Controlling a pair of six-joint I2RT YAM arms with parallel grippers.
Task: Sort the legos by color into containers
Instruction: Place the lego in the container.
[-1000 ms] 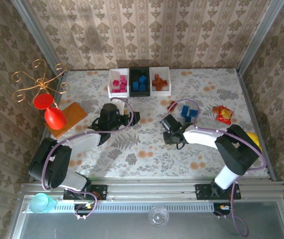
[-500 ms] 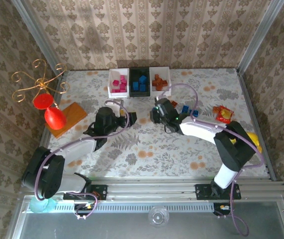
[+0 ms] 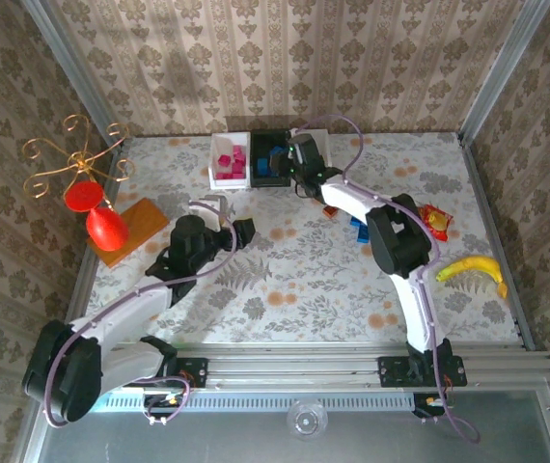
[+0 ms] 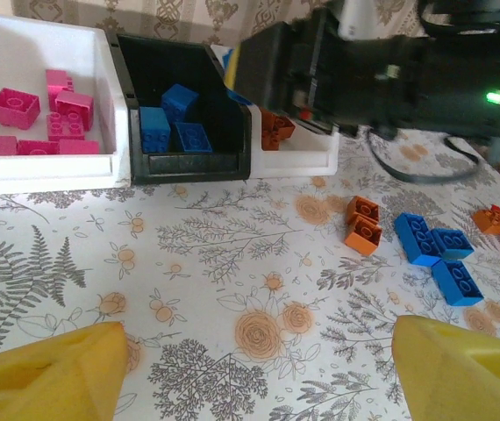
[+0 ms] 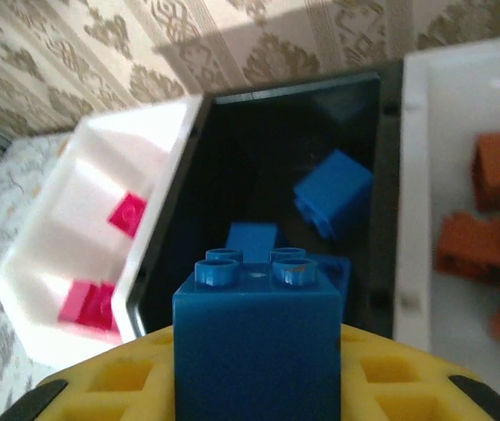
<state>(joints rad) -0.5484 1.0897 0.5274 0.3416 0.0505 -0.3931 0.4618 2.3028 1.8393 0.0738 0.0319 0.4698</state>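
Containers point(image 4: 48, 171) stand in a row at the far edge of the bench point(image 4: 232, 263), the black one point(image 5: 389, 193) between two white, one bin per colour. Right hand point(image 3: 296, 159) hangs over the black one, pinching a blue brick point(image 5: 254, 338) above its matching bricks, with white rims close on either side. Left hand point(image 3: 229, 218) hovers spread and empty, with loose legos point(image 4: 434, 250) ahead to its right on open bench.

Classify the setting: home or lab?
Likely a lab test cell dressed as a room: wallpapered panels, an aluminium frame rail along the near edge, and a floral tabletop with small sorting bins.
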